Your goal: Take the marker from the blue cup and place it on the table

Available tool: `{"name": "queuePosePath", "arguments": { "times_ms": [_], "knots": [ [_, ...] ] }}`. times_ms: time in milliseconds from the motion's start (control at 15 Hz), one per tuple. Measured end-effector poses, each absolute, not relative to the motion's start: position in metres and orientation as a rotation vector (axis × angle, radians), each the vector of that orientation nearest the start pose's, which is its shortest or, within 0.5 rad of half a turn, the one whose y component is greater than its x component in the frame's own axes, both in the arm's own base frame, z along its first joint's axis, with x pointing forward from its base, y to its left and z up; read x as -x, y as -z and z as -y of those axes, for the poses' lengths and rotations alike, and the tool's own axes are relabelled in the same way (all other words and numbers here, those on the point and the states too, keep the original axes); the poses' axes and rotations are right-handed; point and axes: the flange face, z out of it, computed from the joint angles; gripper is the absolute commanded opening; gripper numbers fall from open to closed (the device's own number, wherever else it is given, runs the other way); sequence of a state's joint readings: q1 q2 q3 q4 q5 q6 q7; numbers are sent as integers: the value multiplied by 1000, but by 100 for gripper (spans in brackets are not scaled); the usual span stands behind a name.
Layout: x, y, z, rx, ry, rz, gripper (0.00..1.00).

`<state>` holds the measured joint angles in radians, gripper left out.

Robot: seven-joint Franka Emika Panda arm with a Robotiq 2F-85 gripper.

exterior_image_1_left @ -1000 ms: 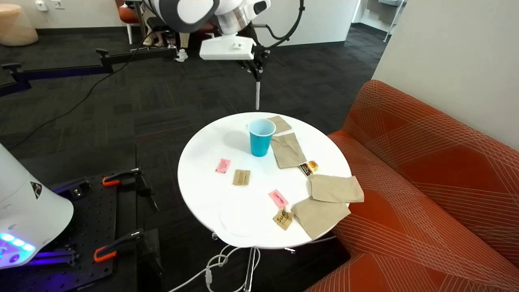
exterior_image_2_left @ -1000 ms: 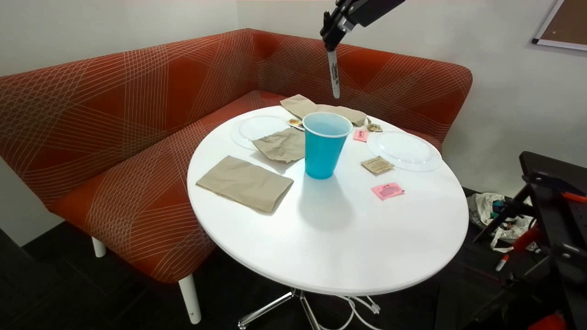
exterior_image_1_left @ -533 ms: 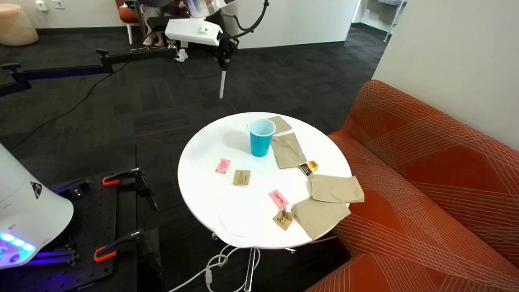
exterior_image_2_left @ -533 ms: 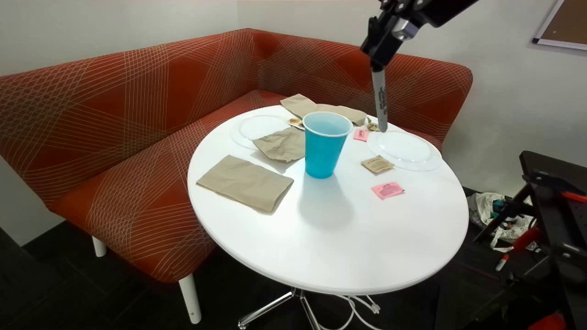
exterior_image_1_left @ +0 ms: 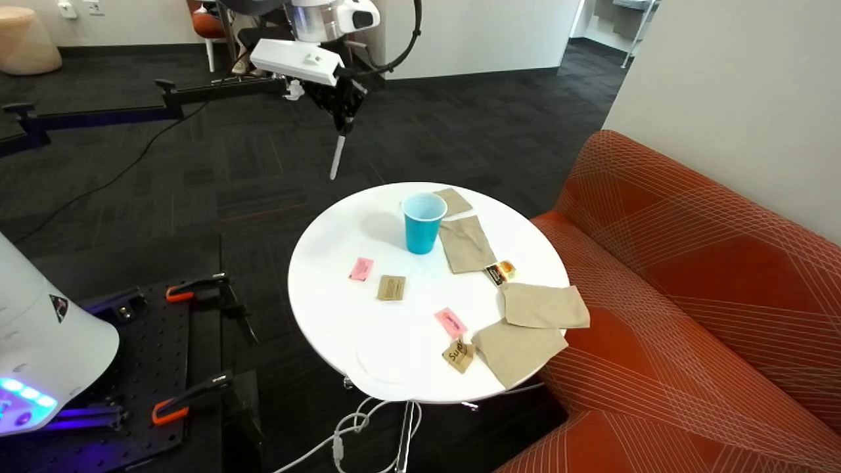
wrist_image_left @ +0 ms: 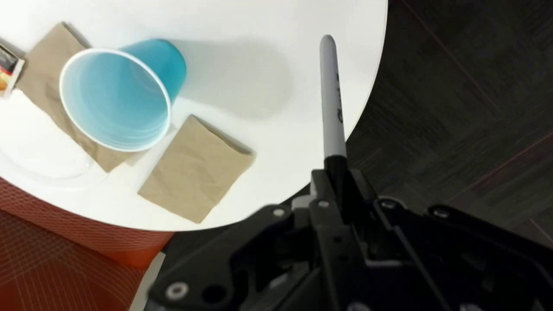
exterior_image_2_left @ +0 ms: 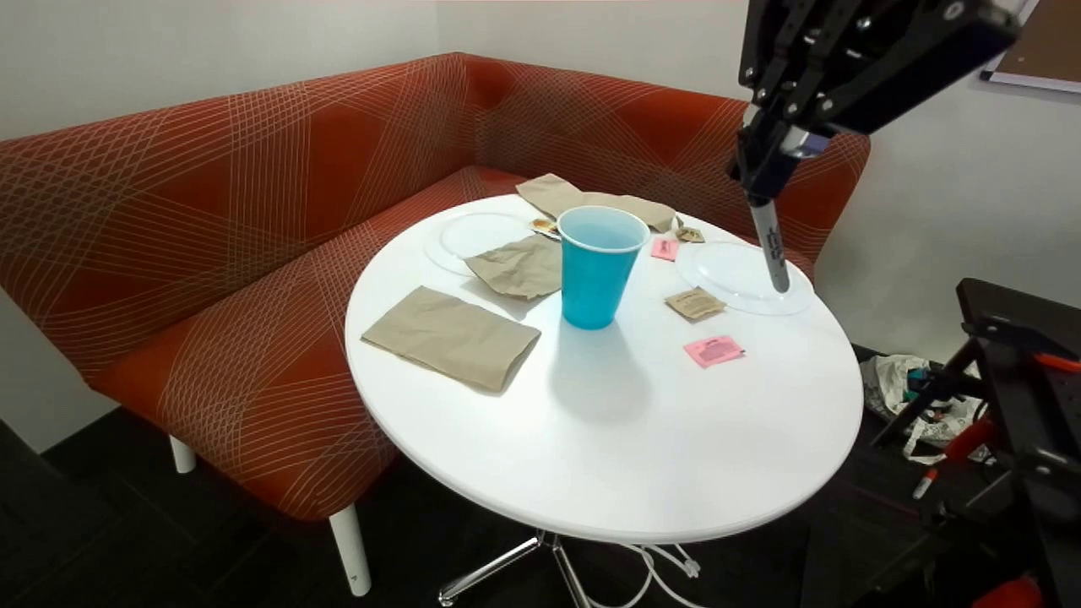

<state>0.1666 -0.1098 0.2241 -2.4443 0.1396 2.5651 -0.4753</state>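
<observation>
The Robotiq gripper [wrist_image_left: 339, 178] was clamped on the dark end of the marker pen [wrist_image_left: 332, 97], whose pale printed barrel reached toward twelve o'clock in the wrist view. In an exterior view its free tip pointed between six and seven o'clock and showed against the carpet [exterior_image_1_left: 263, 177], so it was apart from the round white tabletop [exterior_image_1_left: 341, 315]. Whether it hung inside the table's edge could not be told. From the gripper, in the wrist view, a brown napkin [wrist_image_left: 196, 170] lay at nine o'clock, and the teal-blue cup [wrist_image_left: 123, 97] stood upright near ten o'clock, well apart from the marker pen. In an exterior view a pink sweetener packet [exterior_image_2_left: 714, 350] lay at four o'clock from the cup.

The taking step seemed finished and the placing step in hand. The next move probably called for lowering the marker pen inward of the edge, tilting it flat, and only then loosening the grip.
</observation>
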Motion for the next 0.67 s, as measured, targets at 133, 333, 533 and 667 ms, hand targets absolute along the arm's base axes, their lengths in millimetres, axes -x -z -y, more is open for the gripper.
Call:
{"name": "queuePosePath", "arguments": {
  "times_ms": [133,333,533,667],
  "knots": [
    [-458,-348,-182,2875,303,1131,4],
    [-460,-318,-179,2891,209,1150,4],
    [-464,-286,-180,2886,117,1191,4],
    [-470,-268,-179,2885,68,1227,4]
  ]
}}
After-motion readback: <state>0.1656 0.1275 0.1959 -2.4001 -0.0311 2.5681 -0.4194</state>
